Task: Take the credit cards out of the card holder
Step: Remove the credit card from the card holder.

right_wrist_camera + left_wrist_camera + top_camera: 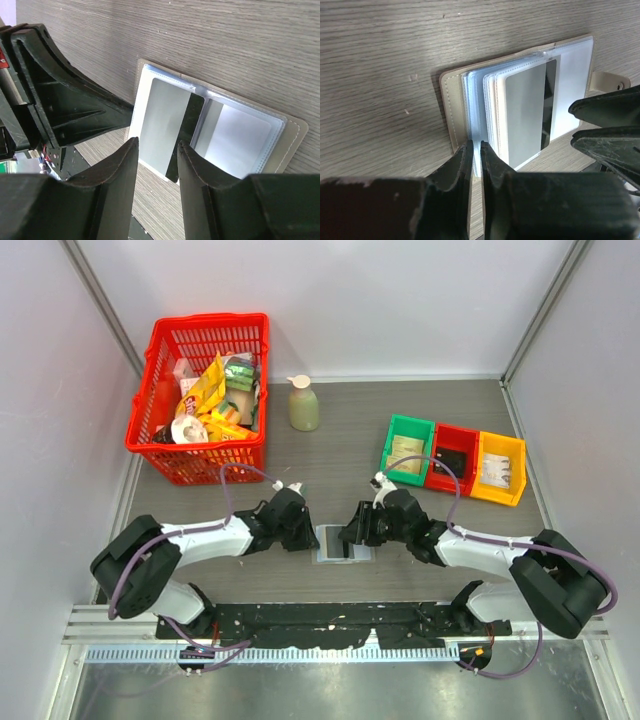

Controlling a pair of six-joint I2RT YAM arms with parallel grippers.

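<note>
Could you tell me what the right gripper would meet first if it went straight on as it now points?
Probably the grey card with the dark stripe, lying in the open card holder: the right gripper frames it with open fingers. How near it is, I cannot tell.

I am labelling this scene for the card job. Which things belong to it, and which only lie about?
Job: card holder, grey card in its sleeve, left claw, right claw.
Lying about: red basket, pump bottle, coloured bins.
</note>
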